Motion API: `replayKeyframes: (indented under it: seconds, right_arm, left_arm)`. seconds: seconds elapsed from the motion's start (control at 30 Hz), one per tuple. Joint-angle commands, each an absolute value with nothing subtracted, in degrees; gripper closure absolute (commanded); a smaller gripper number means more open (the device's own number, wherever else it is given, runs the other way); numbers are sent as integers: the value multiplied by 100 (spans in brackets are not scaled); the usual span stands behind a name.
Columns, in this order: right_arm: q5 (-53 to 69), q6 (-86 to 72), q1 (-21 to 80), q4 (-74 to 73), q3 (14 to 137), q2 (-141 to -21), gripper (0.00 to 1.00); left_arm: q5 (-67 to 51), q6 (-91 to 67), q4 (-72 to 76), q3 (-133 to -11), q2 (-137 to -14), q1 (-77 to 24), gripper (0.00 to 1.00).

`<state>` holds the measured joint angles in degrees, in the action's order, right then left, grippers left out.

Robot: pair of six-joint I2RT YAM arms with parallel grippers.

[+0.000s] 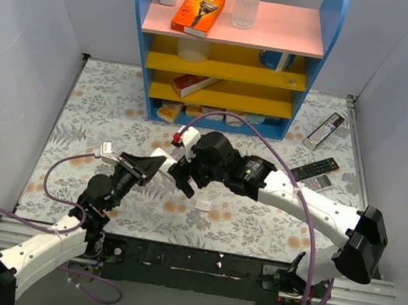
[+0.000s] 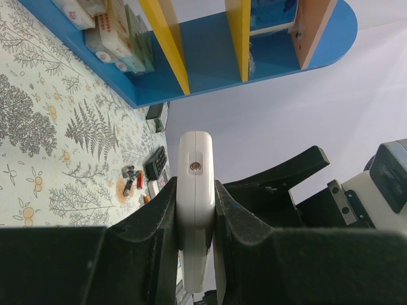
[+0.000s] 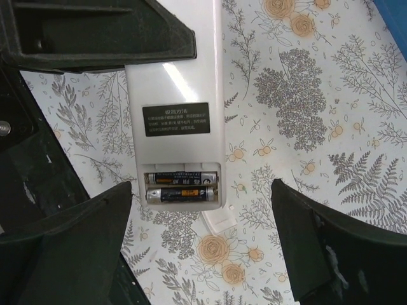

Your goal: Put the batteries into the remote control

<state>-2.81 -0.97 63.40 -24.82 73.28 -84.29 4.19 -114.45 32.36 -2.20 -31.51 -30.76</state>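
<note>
White remote control [image 3: 175,76]: clamped edge-on by the left end effector [image 2: 196,190], back face turned up, directly beneath the right end effector [image 1: 188,177].
Battery bay [image 3: 181,185]: uncovered; two batteries [image 3: 181,194] lying side by side inside, apparently seated.
Right end effector: spread wide, holding nothing, fingers [image 3: 70,248] either side of the bay end.
Cover [image 3: 219,221]: probably the small white piece on the bench [image 3: 305,95], just past the remote's end, below the right end effector.
Spare cells [image 2: 132,181]: on the bench, well ahead of the left end effector.
Step in hand: likely checking the cells, then fetching the cover.
Doing it well: hold the left grip firm and level; press gently at mid-cell; confirm both sit flush; pinch the cover by its long edges, then slide it squarely onto the bay.
</note>
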Motion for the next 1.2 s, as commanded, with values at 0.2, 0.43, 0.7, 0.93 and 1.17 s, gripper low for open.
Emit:
replayKeyframes:
  seconds: [0.2,0.43,0.7,0.93,1.17]
  right_arm:
    - [-159,272,6354,-2285,7550,-8850,4]
    - [-44,360,6355,-2294,7611,-8982,19]
    - [105,448,6354,-2303,7594,-9044,77]
    - [26,624,6337,-2311,7392,-9026,88]
    - [26,703,6319,-2373,7348,-9272,88]
  left_arm:
    - [378,-12973,3006,44,-3023,-3094,100]
    - [352,-12955,3058,18,-3111,-3094,100]
    - [316,-12648,2910,9,-3085,-3094,92]
    - [675,-11410,1383,-456,-2479,-3094,17]
    - [2062,-9810,-1516,-2089,-2031,-3094,2]
